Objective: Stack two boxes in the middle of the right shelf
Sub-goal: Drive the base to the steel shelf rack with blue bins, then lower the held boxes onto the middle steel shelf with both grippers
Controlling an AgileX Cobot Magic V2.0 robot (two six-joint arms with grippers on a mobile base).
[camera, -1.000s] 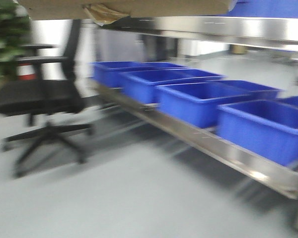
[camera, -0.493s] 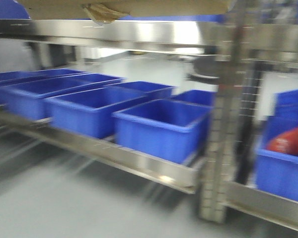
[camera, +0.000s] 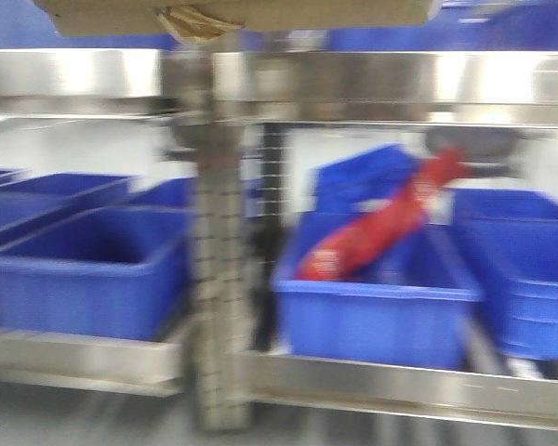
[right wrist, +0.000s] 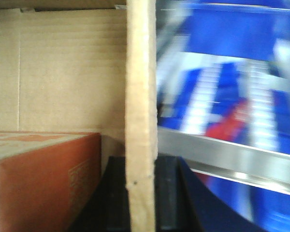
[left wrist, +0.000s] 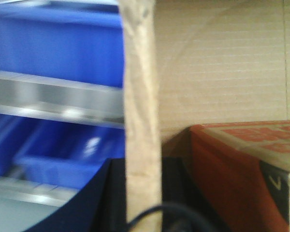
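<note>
One brown cardboard box (camera: 232, 14) shows, hanging at the top of the front view with a yellowish tape scrap (camera: 191, 23) under it. Just behind and below it runs the shiny steel shelf (camera: 372, 79) lip. In the left wrist view my left gripper (left wrist: 142, 193) is shut on the box's upright wall (left wrist: 141, 96), a dark finger (left wrist: 111, 198) on each side. My right gripper (right wrist: 141, 193) is likewise shut on the opposite box wall (right wrist: 141, 87). Inside the box lies a carton with red print (left wrist: 241, 169) (right wrist: 43, 179).
A perforated steel upright (camera: 219, 279) stands left of centre. Blue bins (camera: 84, 269) sit on the lower shelf board (camera: 391, 381); one bin (camera: 372, 321) holds a red packet (camera: 381, 228). More blue bins (camera: 530, 28) stand on the upper board. The picture is motion-blurred.
The front view has swung right along the shelving: the office chair is gone, the upright and the bin with the red packet have come in. The box stays held.
</note>
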